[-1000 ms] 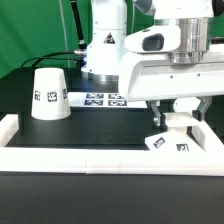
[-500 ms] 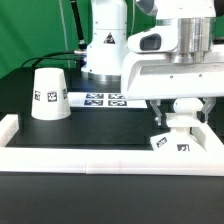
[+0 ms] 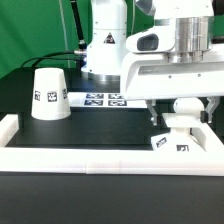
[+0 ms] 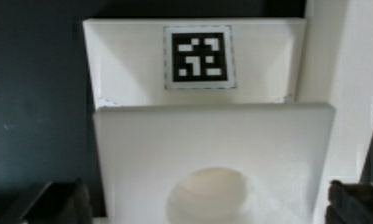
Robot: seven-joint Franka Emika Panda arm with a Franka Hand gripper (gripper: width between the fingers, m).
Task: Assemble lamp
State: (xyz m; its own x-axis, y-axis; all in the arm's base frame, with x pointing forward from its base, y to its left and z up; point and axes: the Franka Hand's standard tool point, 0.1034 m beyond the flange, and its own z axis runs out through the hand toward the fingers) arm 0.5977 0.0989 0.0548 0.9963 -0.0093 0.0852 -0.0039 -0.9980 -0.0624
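Observation:
The square white lamp base [image 3: 170, 140] sits at the exterior view's right, against the front rail. The round white bulb [image 3: 181, 106] stands upright on it. My gripper [image 3: 181, 111] hangs over the bulb, open, with one dark finger on each side and a gap to the bulb on both. In the wrist view the bulb [image 4: 213, 196] shows as a pale round shape on the base [image 4: 209, 130], between my gripper's [image 4: 204, 202] fingertips [image 4: 58, 202]. The tapered shade [image 3: 46, 93] stands mouth down at the exterior view's left, well apart.
The marker board [image 3: 105, 98] lies behind the base, in front of the arm's pedestal [image 3: 105, 50]. White border rails [image 3: 90, 157] run along the front and both sides of the black table.
My fingers have moved apart from the bulb. The base has moved slightly to the right; the shade has not moved.

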